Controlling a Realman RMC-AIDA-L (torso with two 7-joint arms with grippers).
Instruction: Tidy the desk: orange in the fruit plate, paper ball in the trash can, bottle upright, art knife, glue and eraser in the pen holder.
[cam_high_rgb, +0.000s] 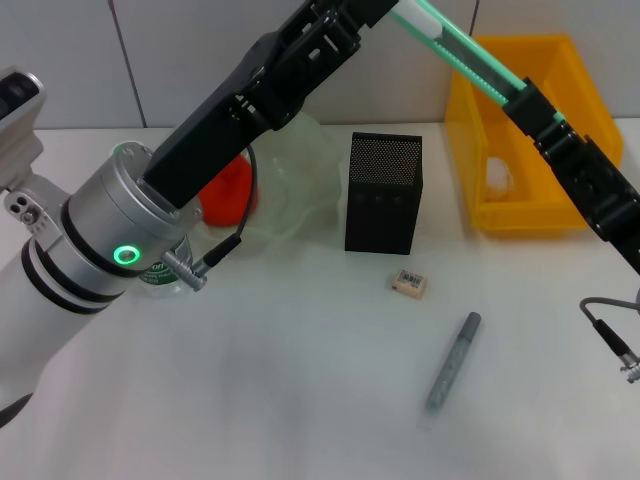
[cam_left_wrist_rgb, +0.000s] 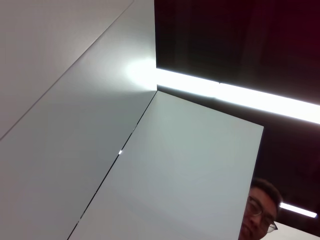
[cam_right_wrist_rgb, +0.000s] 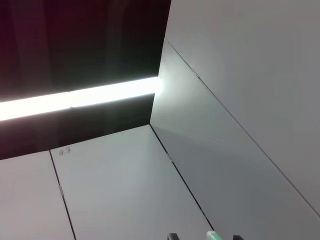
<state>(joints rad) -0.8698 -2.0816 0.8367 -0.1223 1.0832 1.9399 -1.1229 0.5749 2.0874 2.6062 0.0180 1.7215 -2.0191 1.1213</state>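
Green art knife (cam_high_rgb: 452, 45), at the head view's top centre, sits pinched in our right gripper (cam_right_wrist_rgb: 207, 235) above the pen holder (cam_high_rgb: 384, 192); the eraser (cam_high_rgb: 410, 283) lies lower on the table (cam_high_rgb: 300, 380).

The head view looks forward and down from above onto the white table (cam_high_rgb: 300, 400), close enough that both arms cross the picture, with the pen holder (cam_high_rgb: 384, 193) near its middle. Both wrist views face upward and away from the table, toward white wall panels (cam_left_wrist_rgb: 165, 170) and a bright light strip (cam_right_wrist_rgb: 75, 97). Neither wrist view shares any part of the tabletop with the head view.
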